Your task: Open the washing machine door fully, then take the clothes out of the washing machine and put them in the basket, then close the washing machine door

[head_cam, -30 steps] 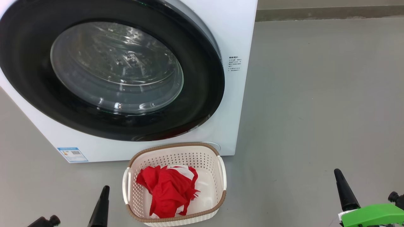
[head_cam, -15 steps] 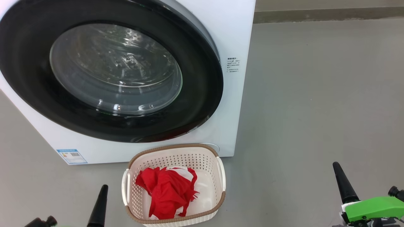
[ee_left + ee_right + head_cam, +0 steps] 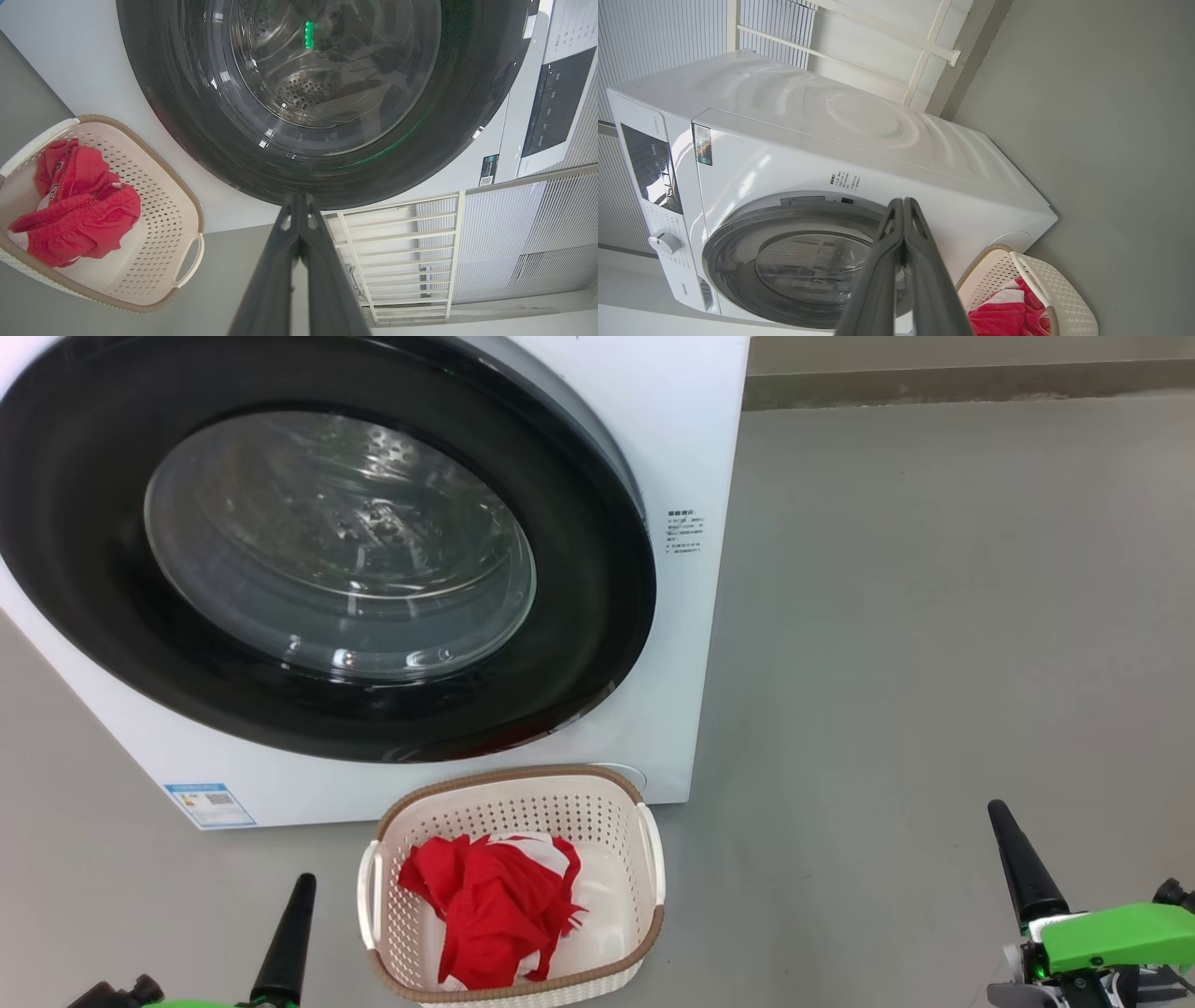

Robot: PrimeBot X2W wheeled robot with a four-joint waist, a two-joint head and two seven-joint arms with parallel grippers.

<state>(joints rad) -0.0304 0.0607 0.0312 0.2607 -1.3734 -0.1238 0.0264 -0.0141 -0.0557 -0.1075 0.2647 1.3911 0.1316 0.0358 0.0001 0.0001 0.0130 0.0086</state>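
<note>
On the grey floor (image 3: 934, 616) we count one big white boxy washing machine (image 3: 691, 429). Its one large round door with a glossy black rim and clear glass window (image 3: 597, 644) is shut against the front.

We find several pieces of writing, none of it readable:
- One small blue label (image 3: 210, 805) sits at the machine's lower corner, its print too fine for us.
- A block of short dark printed lines (image 3: 684, 532) stands just beside the door rim, too small to read.
- In the right wrist view we make out one dark control panel (image 3: 651, 163), one white knob (image 3: 663, 241) and one dark sticker (image 3: 703, 144).
- That view also has a tiny brand word (image 3: 690, 285) near the front's edge, which we cannot read.

One small cream-white perforated plastic basket with a brown woven-look rim (image 3: 523, 814) stands on the floor just before the machine. The bright red clothes with white trim (image 3: 485, 915) lie inside it in one heap, and we cannot count the garments.

We count two grippers. The left gripper (image 3: 304, 882) is beside the basket, and the right gripper (image 3: 999, 807) is well apart from it. Each has its two dark fingers pressed together, holding nothing.
</note>
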